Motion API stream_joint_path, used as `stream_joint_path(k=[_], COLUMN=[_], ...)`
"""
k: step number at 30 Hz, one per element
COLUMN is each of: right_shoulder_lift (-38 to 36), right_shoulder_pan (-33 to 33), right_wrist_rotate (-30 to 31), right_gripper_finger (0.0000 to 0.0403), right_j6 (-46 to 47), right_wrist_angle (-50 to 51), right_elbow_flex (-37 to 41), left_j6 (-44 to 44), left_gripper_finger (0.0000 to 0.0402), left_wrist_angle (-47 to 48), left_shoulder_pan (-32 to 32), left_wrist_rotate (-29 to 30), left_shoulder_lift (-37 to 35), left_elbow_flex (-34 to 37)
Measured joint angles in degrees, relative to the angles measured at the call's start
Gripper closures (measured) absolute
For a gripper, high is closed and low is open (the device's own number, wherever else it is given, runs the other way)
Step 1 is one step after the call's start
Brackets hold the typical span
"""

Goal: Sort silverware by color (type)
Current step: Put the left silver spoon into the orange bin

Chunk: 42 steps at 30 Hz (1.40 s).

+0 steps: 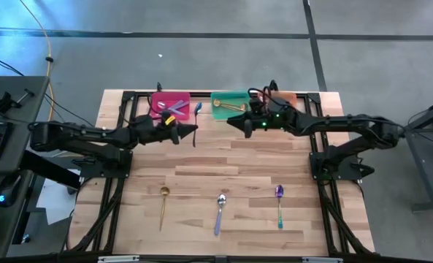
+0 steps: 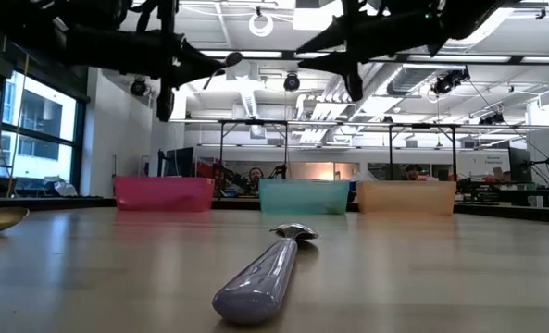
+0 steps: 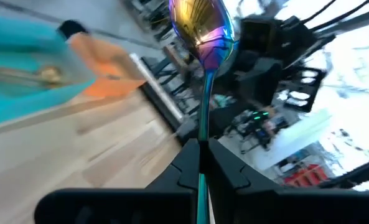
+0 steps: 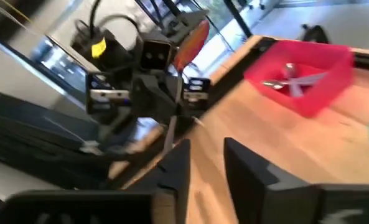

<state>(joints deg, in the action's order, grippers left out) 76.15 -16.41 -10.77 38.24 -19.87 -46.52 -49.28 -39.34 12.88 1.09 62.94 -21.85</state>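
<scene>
My left gripper [image 3: 201, 149] [image 1: 181, 132] hangs above the table in front of the pink bin [image 1: 171, 104], shut on an iridescent purple spoon [image 3: 203, 31] [image 2: 231, 59]. My right gripper [image 4: 206, 165] [image 1: 234, 123] hovers open in front of the green bin [image 1: 231, 97] and touches nothing. Three spoons lie flat near the table's near edge: a gold one [image 1: 163, 201], a silver-lavender one [image 1: 220, 212] [image 2: 260, 273] and a purple one with a teal handle [image 1: 279, 204]. The pink bin holds silver-lavender spoons [image 4: 293, 81], and the green bin holds two gold ones [image 1: 227, 107]. My left gripper pinches the spoon's thin stem [image 3: 203, 134] between its two fingers. The teal handle [image 3: 200, 186] sticks out sideways from them, toward the table's near edge, and the bowl [image 3: 200, 25] sticks out on the other side. The fingers come from the table's left and lie across the spoon. It is lifted clear, its bowl end tilted upward.
The orange bin [image 1: 289, 97] stands at the far edge to the right of the green one, partly under my right arm. The three bins form a row along the far edge [image 2: 306, 196]. Bare wood lies between the bins and the near spoons. Black frame rails run along both table sides.
</scene>
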Motion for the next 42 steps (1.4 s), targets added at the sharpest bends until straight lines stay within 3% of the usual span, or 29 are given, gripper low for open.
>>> stream_joint_path(k=[6,12,30,35,42], right_shoulder_lift=[6.21,10.71,11.68,11.68,11.64], right_shoulder_pan=[1.82,2.69,2.65,2.65,2.70], right_wrist_rotate=[0.00,-0.09,0.05,0.05,0.02], right_gripper_finger=[0.0271,0.0263,0.0263,0.0292,0.0395], right_j6=[7.46,11.10,8.92,5.41,1.35], right_wrist_angle=[-13.51,-24.77,-24.73,-18.41,-15.76], right_elbow_flex=[0.00,0.00,-2.49,-4.57,-6.51], left_j6=[-0.54,-2.55,-2.54,-2.56,-2.08], left_gripper_finger=[0.0400,0.0400,0.0400,0.0400,0.0400], left_wrist_angle=[-8.69,-15.89,-16.27,-16.21,-15.86], left_shoulder_pan=[-0.07,-0.31,-0.27,-0.20,0.26], left_wrist_rotate=[-1.50,-3.55,-11.22,-12.25,-12.47], left_shoulder_lift=[3.70,7.30,20.53,22.57,22.84], left_elbow_flex=[0.00,-0.40,-13.55,-15.89,-16.35])
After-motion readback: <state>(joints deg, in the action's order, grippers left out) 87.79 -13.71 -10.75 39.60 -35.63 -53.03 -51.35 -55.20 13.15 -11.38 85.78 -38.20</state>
